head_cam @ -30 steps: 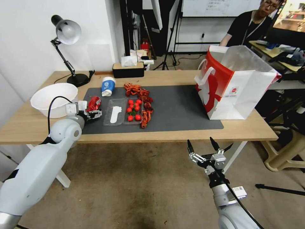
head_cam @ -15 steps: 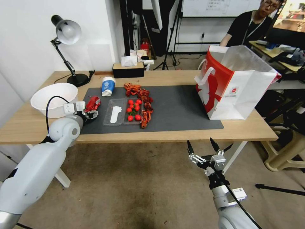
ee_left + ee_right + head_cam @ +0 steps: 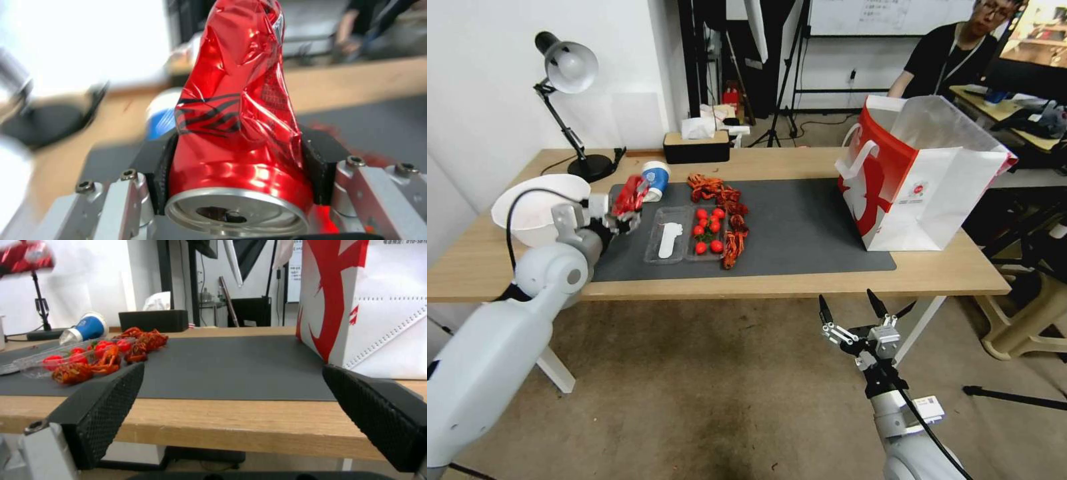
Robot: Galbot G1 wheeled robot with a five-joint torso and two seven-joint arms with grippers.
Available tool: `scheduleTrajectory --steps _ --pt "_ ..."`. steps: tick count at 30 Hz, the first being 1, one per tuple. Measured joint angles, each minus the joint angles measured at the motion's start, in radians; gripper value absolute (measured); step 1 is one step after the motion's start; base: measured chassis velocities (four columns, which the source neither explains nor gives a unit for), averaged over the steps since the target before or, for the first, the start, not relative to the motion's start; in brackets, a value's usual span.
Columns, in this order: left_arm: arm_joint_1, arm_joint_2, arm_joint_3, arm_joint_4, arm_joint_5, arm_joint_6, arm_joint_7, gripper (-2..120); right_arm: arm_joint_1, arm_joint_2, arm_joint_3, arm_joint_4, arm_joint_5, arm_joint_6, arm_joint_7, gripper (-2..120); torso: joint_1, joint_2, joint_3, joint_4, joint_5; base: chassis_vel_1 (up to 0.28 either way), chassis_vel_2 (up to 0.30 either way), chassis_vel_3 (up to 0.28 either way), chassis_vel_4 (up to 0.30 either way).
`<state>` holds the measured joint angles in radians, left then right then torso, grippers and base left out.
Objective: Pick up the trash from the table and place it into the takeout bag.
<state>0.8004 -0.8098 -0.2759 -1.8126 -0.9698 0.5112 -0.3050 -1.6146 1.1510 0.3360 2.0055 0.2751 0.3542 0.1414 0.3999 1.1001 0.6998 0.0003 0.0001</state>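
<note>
My left gripper (image 3: 622,212) is shut on a crushed red drink can (image 3: 628,195), held in the air over the left end of the dark mat (image 3: 800,227). In the left wrist view the can (image 3: 236,110) sits lid end down between the black pads (image 3: 322,166). The blue-and-white paper cup (image 3: 654,180) lies on its side just beyond the can. The white and red takeout bag (image 3: 920,173) stands open at the right end of the table (image 3: 800,160). My right gripper (image 3: 850,313) hangs open just in front of the table's front edge, facing the bag (image 3: 378,306).
A big white bowl (image 3: 537,207) sits left of my left gripper, with a desk lamp (image 3: 567,67) behind it. A clear tray of tomatoes (image 3: 690,233) and red crayfish shells (image 3: 720,193) lie mid-mat. A tissue box (image 3: 696,147) stands at the back edge.
My left gripper has lifted the red can off the mat, up and toward the paper cup. The right arm has stayed where it was.
</note>
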Motion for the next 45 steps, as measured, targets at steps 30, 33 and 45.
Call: scheduleTrajectory --steps 30,33,45 --pt "-0.954 -0.615 0.792 0.553 0.088 -0.236 0.274 54 -0.013 0.053 0.006 -0.038 -0.035 0.004 0.008 100 0.000 0.000 0.000 -0.0005 0.0003 0.000 0.000 0.000 0.000" --pt "-1.007 -0.708 0.849 0.666 0.129 -0.239 0.295 54 -0.012 0.061 0.007 -0.046 -0.036 0.011 0.006 100 0.000 0.000 0.000 -0.0005 0.0004 0.000 0.000 0.000 0.000" --pt "-1.048 -0.795 0.913 0.754 0.224 -0.249 0.332 59 -0.024 0.060 0.023 -0.045 -0.039 0.020 0.000 100 0.000 0.000 0.000 -0.0002 -0.0002 0.000 0.000 0.000 0.000"
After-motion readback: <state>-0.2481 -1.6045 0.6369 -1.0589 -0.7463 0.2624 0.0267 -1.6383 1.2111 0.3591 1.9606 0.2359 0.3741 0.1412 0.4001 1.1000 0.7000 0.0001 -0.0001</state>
